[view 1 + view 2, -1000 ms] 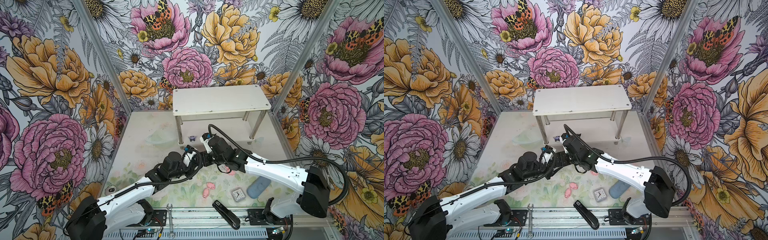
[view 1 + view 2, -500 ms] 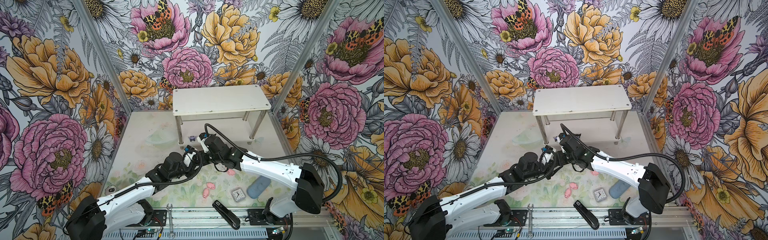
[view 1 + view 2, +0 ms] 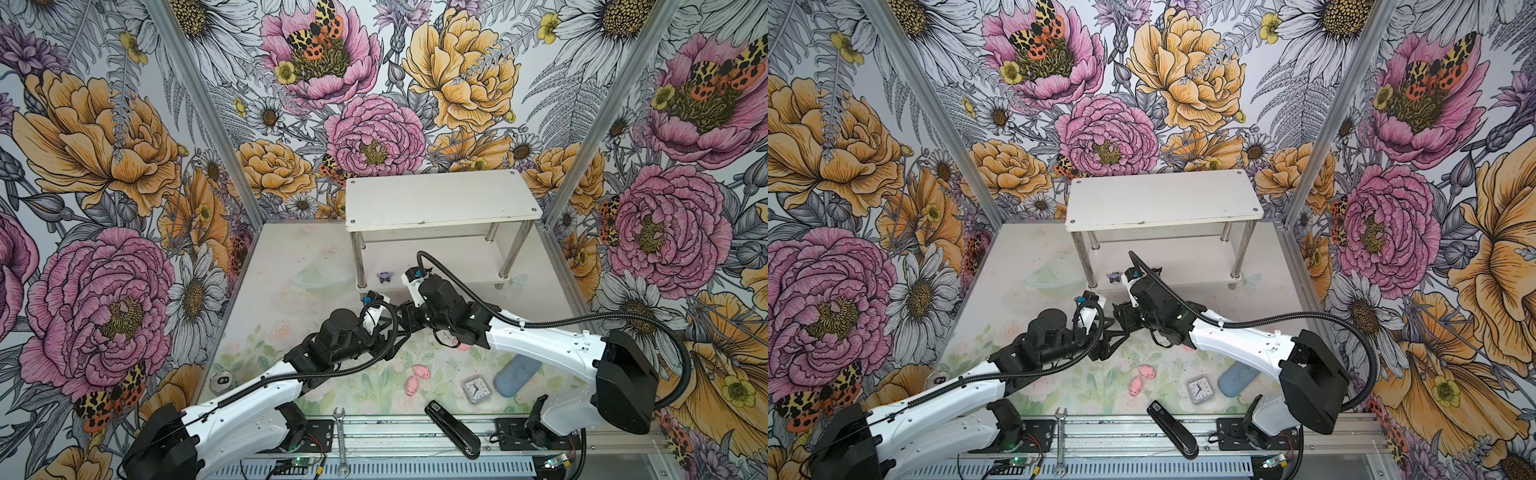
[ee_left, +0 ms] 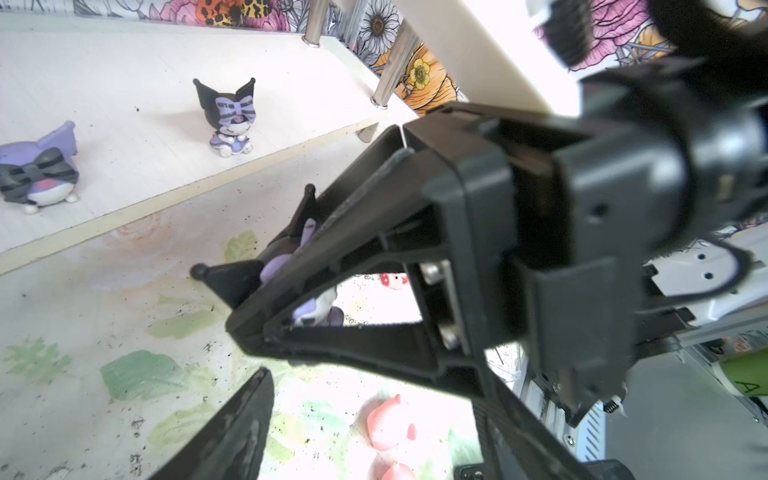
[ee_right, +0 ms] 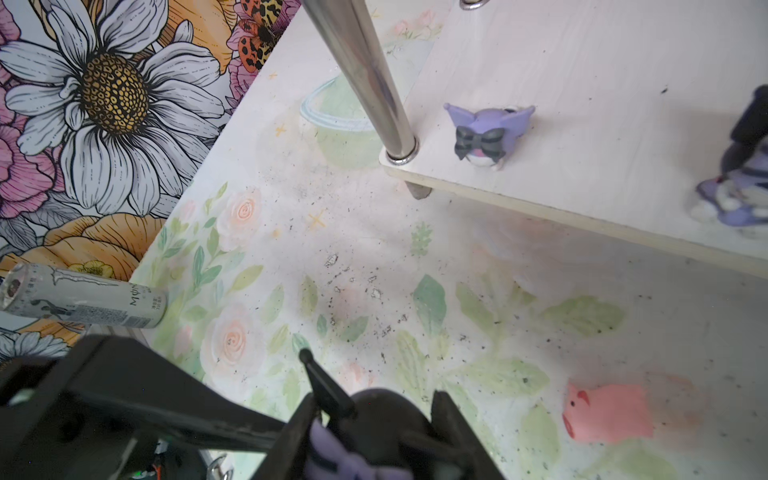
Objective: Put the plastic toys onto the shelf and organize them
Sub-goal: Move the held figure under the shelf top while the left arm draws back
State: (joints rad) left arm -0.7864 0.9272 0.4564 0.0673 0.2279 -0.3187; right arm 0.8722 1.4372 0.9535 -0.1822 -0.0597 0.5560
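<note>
Handover step: right gripper [image 5: 374, 432] clamps black-eared figurine [image 4: 272, 266], left gripper [image 3: 392, 334] apparently spread clear (view blurred); next, set it upright on shelf [image 4: 124, 124].

The walls [image 3: 104, 166] have big pink, orange and white flowers with black lines, and the mat [image 3: 291, 299] has pale green leaves and pink roses. The shelf [image 3: 436, 199] is white with shiny silver legs [image 3: 358, 262], the pigs [image 3: 422, 371] are pink and the stapler [image 3: 453, 428] is black. The eared toy [image 4: 228, 116] is black with a purple striped bow, the bow toy [image 5: 486, 133] is purple with a black bow, and the held toy [image 4: 232, 280] is black and purple
</note>
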